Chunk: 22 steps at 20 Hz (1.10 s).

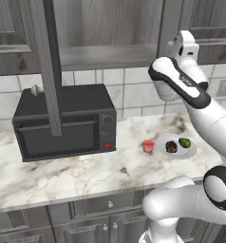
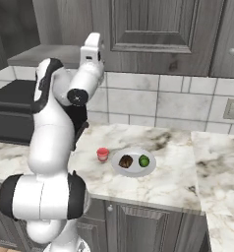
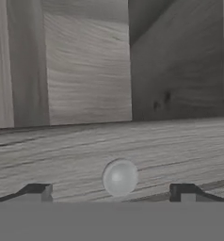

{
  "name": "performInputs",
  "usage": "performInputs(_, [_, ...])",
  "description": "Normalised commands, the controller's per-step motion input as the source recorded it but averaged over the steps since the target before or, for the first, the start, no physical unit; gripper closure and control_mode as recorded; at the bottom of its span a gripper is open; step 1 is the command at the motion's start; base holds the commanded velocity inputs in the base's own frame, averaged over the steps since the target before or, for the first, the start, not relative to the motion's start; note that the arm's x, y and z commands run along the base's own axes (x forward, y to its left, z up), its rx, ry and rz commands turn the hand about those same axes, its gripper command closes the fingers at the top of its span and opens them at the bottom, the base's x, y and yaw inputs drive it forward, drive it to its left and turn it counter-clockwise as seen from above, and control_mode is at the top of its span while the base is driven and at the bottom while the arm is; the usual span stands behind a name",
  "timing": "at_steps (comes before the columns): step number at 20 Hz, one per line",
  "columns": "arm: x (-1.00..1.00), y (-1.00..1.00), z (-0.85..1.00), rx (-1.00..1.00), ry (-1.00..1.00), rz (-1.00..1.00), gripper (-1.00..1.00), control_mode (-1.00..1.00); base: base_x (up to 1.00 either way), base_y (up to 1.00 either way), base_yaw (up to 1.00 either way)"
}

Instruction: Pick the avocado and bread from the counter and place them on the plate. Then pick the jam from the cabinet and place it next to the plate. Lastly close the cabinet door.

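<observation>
The white plate point(image 1: 191, 151) point(image 2: 134, 171) lies on the marble counter point(image 1: 62, 175) and holds the brown bread point(image 1: 171, 146) point(image 2: 126, 161) and the green avocado point(image 1: 184, 142) point(image 2: 144, 160). The pink jam point(image 1: 148, 146) point(image 2: 102, 154) stands on the counter just left of the plate. The cabinet point(image 1: 105, 56) is open, and its cabinet door point(image 1: 48, 66) swings out edge-on at the left. My arm is raised, with the hand point(image 1: 183, 43) point(image 2: 92, 47) at the cabinet's right side. My gripper point(image 3: 111, 192) is open and empty, facing a grey wood-grain panel with a round knob point(image 3: 120, 177).
A black microwave point(image 1: 62, 123) point(image 2: 11, 113) sits on the counter under the open cabinet. A wall socket point(image 2: 232, 109) is on the tiled backsplash. Grey drawer fronts point(image 1: 100, 206) run below the counter, and closed grey panels point(image 2: 158, 29) hang to the right of the cabinet.
</observation>
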Motion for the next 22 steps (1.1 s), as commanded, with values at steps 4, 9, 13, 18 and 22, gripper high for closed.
performInputs(4, [-0.38,0.14,0.00,0.12,-0.16,-0.07,-1.00,-1.00,0.00,0.00,0.00])
performInputs(9, [-0.41,0.09,0.00,0.07,-0.05,-0.11,-1.00,-1.00,0.00,0.00,0.00])
performInputs(13, [-0.39,0.12,0.05,0.07,0.00,-0.12,-1.00,-1.00,0.00,0.00,0.00])
performInputs(18, [-0.39,0.18,0.17,0.10,0.00,-0.13,-1.00,-1.00,0.00,0.00,0.00])
performInputs(22, [-0.40,0.18,0.17,0.12,0.00,-0.12,-1.00,-1.00,0.00,0.00,0.00])
